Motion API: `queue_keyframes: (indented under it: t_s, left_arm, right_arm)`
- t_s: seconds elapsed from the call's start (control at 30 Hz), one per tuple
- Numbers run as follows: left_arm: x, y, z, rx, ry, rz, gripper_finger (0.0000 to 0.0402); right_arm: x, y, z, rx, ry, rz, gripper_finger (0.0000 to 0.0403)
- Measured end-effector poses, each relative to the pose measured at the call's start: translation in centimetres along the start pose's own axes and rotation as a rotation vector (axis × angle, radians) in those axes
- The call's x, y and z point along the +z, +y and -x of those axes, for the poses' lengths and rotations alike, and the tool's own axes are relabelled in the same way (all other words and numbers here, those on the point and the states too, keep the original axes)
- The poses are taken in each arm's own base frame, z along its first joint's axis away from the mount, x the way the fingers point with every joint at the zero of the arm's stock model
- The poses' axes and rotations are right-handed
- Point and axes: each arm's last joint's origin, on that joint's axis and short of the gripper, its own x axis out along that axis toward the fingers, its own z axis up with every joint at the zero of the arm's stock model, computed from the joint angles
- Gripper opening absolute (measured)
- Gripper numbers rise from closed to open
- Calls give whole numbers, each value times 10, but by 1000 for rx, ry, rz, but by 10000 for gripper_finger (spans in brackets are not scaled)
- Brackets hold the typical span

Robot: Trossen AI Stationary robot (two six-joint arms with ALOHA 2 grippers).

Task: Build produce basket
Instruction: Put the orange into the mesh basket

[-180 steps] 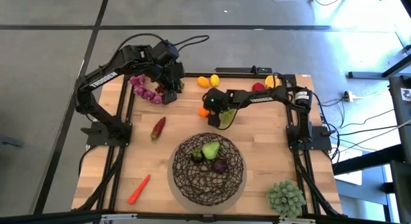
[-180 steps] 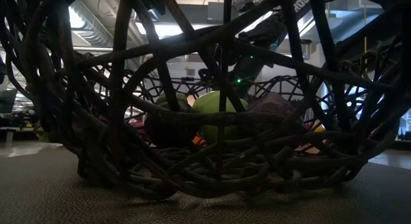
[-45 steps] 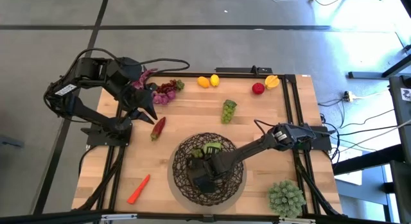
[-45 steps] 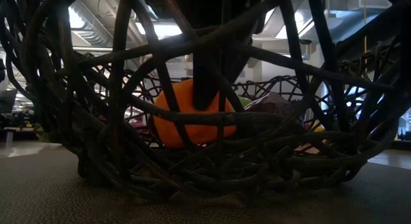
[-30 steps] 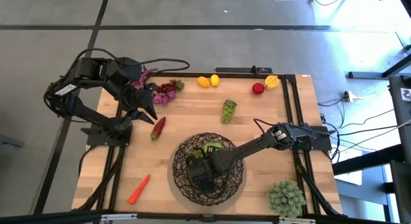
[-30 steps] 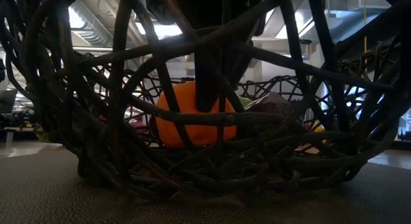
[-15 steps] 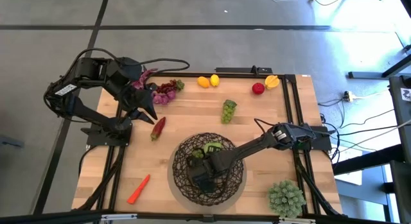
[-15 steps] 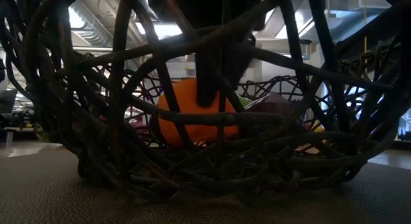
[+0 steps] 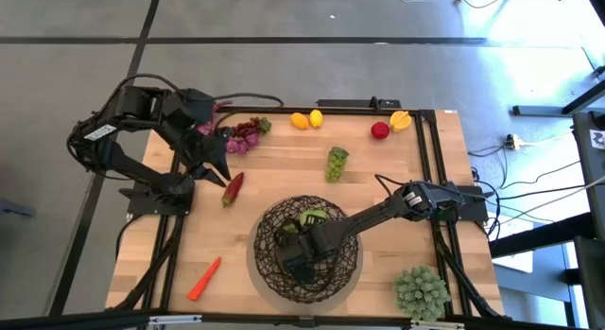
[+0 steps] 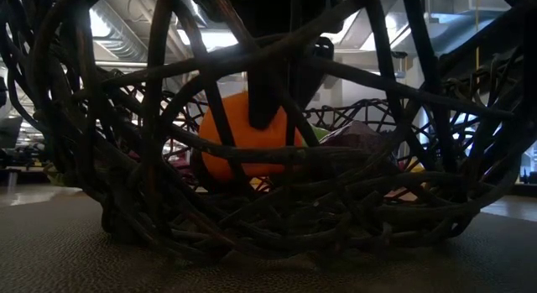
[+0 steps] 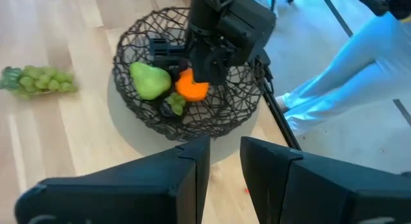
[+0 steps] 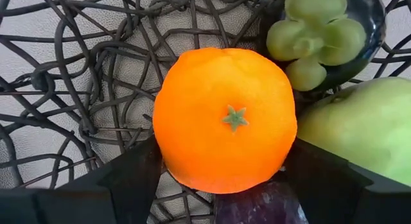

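Observation:
The basket (image 9: 260, 231), a wide bowl of dark woven wire, stands at the table's near middle. My right gripper (image 9: 295, 254) reaches down into it and is shut on the orange (image 12: 225, 118), also seen through the mesh in the low view (image 10: 247, 146). A green pear (image 12: 359, 128), a dark, green-capped eggplant (image 12: 314, 34) and a purple fruit (image 12: 257, 208) lie in the basket beside the orange. My left gripper (image 9: 216, 167) hangs raised over the table's far left, its fingers (image 11: 192, 166) a little apart with nothing between them. My right gripper pinches the orange between its two fingers (image 12: 138, 176), one on each of two opposite sides (image 12: 170, 153). The fingers come from above, pointing steeply down, and the orange's green stem mark faces up at the wrist. The orange sits low inside the basket; I cannot tell whether it touches the wire.
On the table outside the basket lie a green grape bunch (image 9: 336, 163), a red pepper (image 9: 232, 188), a carrot (image 9: 203, 278), purple grapes (image 9: 244, 133), two lemons (image 9: 305, 119) and a red apple (image 9: 380, 130). A pale green spiky plant (image 9: 421, 292) stands at the near right corner.
My right gripper has moved across from the table's far side into the basket, still shut on the orange, which now stands behind the mesh in the low view.

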Motion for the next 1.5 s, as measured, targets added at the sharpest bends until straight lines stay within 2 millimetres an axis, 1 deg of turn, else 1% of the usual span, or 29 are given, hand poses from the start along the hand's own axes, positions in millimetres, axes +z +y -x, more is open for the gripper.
queue_keyframes:
  t_s: [0.17,0.27,0.4,0.63,0.93,1.5]
  left_arm:
    - [5,-1,-15,-36,40,-13,76]
    - [7,-1,-20,-35,56,-17,76]
    - [7,-1,-20,7,62,-23,76]
    - [6,2,-20,154,90,-20,76]
    - [7,-3,-22,142,92,-21,76]
    - [10,-2,-22,146,62,-37,76]
  right_arm:
    - [0,0,0,0,0,0,304]
    - [0,0,0,1,-1,0,304]
    - [0,0,0,8,4,0,304]
    - [0,0,0,10,5,4,304]
    - [0,1,0,24,12,5,304]
    - [3,3,0,55,-17,0,304]
